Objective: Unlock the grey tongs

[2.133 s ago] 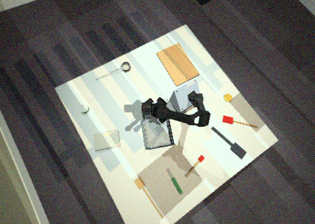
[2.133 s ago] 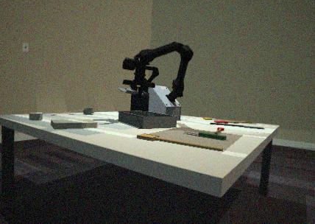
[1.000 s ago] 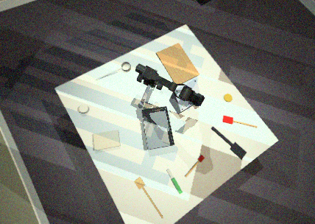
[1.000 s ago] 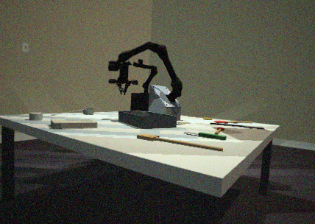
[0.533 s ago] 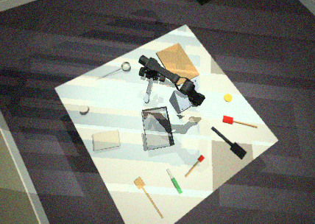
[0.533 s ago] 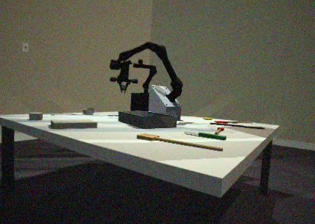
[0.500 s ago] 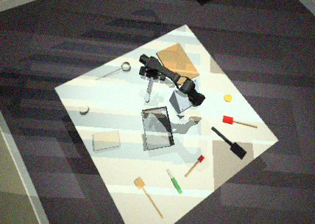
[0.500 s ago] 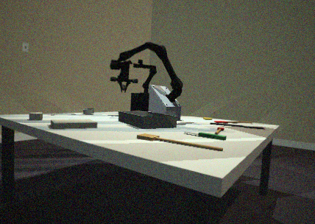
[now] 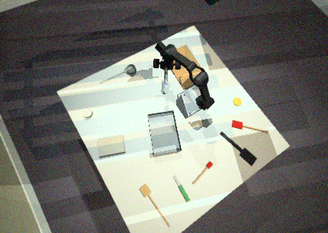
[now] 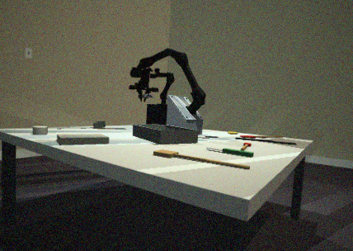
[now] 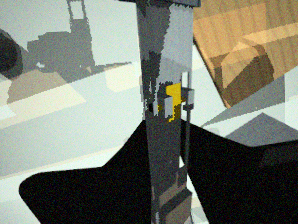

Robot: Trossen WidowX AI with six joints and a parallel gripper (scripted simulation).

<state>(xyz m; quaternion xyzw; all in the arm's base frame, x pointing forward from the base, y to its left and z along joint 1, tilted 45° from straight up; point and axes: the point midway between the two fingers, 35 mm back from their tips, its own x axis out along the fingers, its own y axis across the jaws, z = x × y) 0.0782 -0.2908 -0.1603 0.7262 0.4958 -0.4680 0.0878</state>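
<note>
The grey tongs [image 9: 165, 83] [image 11: 165, 75] lie level across my gripper, tips not pointing down at the table, with the arms close together. A yellow lock piece [image 11: 173, 99] shows on them in the wrist view. My gripper [image 9: 165, 64] [image 10: 144, 92] [image 11: 159, 123] is shut on the tongs, high above the table between the roasting tin [image 9: 153, 139] [image 10: 165, 134] and the wooden board [image 9: 183, 76] [image 11: 245, 50]. The board lies just right of the gripper, partly under the arm. The tin is empty.
A grey wedge block [image 9: 188, 104] [image 10: 179, 111] stands at the arm's base. A ladle [image 9: 128, 70], a white puck [image 9: 88, 113], a tan block [image 9: 111, 146], a yellow disc [image 9: 237, 101] and several spatulas and small tools [image 9: 239, 149] lie around the table.
</note>
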